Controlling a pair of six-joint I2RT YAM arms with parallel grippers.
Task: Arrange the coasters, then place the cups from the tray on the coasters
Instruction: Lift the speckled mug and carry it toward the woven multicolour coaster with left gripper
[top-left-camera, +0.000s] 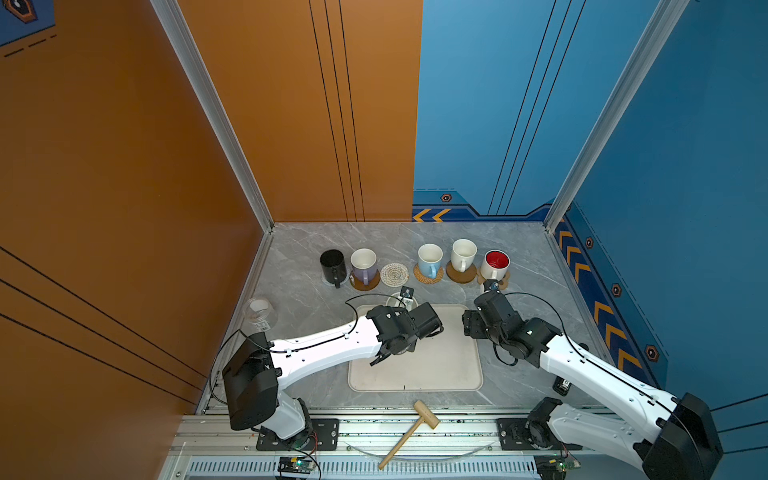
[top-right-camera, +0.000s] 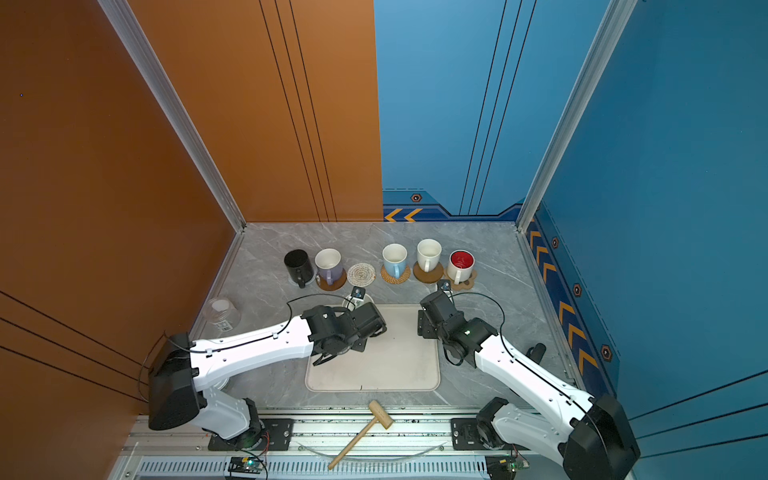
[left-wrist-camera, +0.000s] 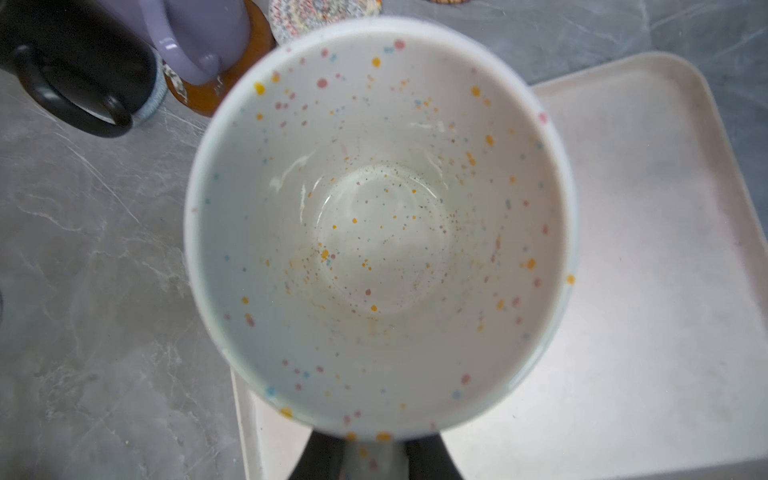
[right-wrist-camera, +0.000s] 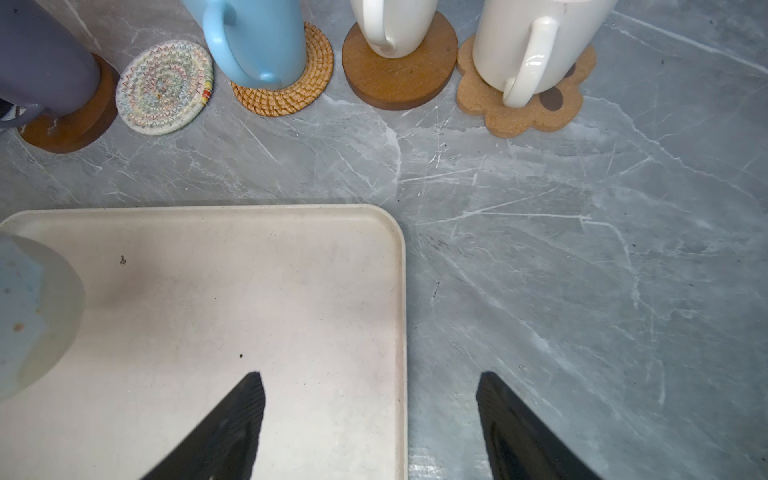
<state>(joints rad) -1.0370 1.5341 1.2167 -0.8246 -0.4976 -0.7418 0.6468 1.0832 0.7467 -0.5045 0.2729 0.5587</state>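
white speckled mug (left-wrist-camera: 380, 224), pinched by its handle in the left claw (left-wrist-camera: 374, 453), could swing and clip the lavender mug (left-wrist-camera: 199, 33) beside the bare woven coaster (right-wrist-camera: 164, 87); right claw (right-wrist-camera: 370, 378) gapes empty.

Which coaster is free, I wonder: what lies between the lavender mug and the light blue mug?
A whitish woven round coaster, with no cup on it, seen in both top views.

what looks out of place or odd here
A wooden mallet lies slanted across the front rail, off the table, a tool with no clear use in this job. Nothing looks spilled or broken.
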